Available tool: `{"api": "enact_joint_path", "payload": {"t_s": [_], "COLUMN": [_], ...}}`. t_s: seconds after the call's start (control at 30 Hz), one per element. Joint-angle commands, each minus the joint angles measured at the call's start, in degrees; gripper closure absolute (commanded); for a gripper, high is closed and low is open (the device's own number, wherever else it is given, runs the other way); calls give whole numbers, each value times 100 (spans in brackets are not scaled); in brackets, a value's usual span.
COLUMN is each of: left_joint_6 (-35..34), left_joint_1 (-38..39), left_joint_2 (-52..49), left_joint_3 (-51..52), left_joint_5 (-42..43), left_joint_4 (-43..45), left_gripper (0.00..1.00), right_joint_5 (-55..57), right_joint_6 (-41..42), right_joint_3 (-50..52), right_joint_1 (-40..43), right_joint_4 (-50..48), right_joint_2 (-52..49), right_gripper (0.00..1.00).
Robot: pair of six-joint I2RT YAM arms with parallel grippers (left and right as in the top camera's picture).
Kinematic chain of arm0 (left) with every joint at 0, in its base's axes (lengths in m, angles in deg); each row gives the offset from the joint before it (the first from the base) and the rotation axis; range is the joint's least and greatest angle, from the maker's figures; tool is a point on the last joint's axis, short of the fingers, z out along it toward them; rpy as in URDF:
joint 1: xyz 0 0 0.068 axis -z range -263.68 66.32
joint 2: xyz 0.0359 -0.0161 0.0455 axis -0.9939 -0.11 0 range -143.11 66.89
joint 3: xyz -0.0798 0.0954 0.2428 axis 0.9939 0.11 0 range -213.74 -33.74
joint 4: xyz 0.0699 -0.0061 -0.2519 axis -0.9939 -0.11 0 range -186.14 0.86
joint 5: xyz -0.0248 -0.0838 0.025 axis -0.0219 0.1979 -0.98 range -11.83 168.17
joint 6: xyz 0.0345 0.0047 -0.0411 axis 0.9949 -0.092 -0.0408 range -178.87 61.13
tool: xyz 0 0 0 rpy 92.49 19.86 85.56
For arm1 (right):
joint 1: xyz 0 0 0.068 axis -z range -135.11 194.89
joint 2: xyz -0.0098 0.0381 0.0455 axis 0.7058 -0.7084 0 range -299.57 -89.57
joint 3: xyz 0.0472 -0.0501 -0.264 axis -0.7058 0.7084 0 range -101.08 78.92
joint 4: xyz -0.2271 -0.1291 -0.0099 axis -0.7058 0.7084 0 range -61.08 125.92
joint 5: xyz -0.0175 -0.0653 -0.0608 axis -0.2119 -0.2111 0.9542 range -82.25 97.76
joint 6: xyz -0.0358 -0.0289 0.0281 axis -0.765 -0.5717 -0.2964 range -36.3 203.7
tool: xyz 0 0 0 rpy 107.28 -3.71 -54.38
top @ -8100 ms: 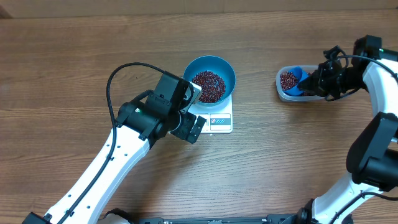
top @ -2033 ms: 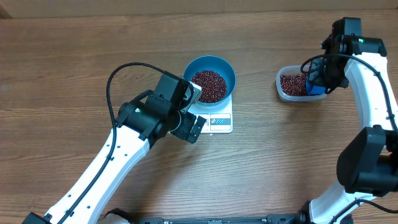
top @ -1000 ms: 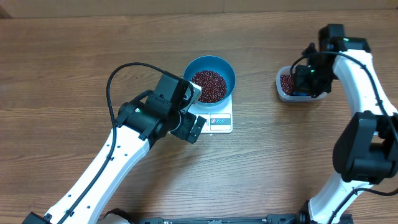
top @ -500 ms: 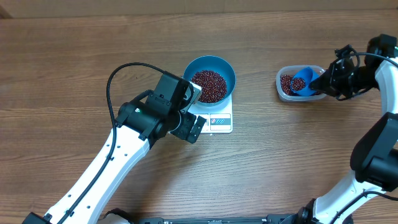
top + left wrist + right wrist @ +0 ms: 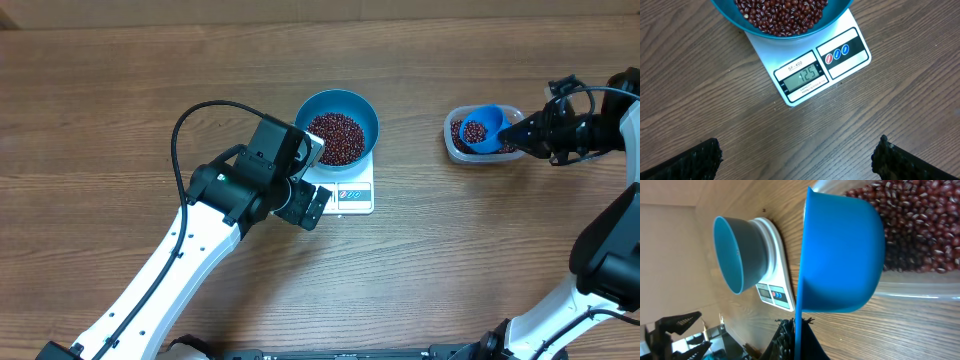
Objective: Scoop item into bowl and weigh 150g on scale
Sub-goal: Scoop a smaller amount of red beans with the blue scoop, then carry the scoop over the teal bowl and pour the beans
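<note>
- Scale [image 5: 352, 196] sits mid tabletop [image 5: 120, 100], and the blue bowl [image 5: 362, 108] rests on its platform. The bowl holds a heap of beans [image 5: 336, 137].
- Display [image 5: 804, 76] reads 125 in the left wrist view. That is short of the target, so only a modest top-up is needed.
- Left end effector [image 5: 797, 162] hangs over the tabletop just in front of the scale. Its fingers are spread wide with nothing between them. It is useful as it is, because its camera looks straight at the display.
- Right end effector [image 5: 528, 131] is clamped on the handle of the blue scoop [image 5: 490, 118]. The scoop sits at the clear tub [image 5: 452, 148], well apart from the bowl. It appears to carry a small load of beans.
- Step in hand, as I judge it, is carrying this scoopful to the bowl.
- To do it well:
  - Keep the scoop level across the gap so no beans roll off the lip.
  - Stop above the bowl's centre without touching its rim, since contact would disturb the reading.
  - Tip slowly and trickle the beans rather than dumping them.
  - Pause to let the display settle, because overshooting means taking beans back out.
</note>
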Motion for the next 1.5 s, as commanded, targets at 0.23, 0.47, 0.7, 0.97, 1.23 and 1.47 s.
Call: {"api": "enact_joint_path", "payload": {"t_s": [0.23,0.47,0.7,0.97,1.23,1.47], "left_joint_6": [109,109,109,109,109,109], "left_joint_1": [-39,-39,-39,-39,-39,-39], "left_joint_2": [129,129,129,129,129,129], "left_joint_3": [48,48,48,48,48,48], "left_joint_5": [-17,-17,-17,-17,-17,-20], "left_joint_4": [28,26,26,26,26,26], "left_gripper": [0,0,0,0,0,0], "right_joint_5": [-778,-857,-452,970,2782,4019], "right_joint_6": [-136,-52,247,826,1543,1685], "right_joint_3": [-243,-437,-1115,-1217,-1217,-1224], "right_joint_1": [-828,-1784,-2430,-3436,-4256,-4765], "right_joint_4": [142,96,142,-105,-664,-1064], "right_joint_2": [811,820,820,820,822,820], "right_gripper": [96,96,96,96,96,96]}}
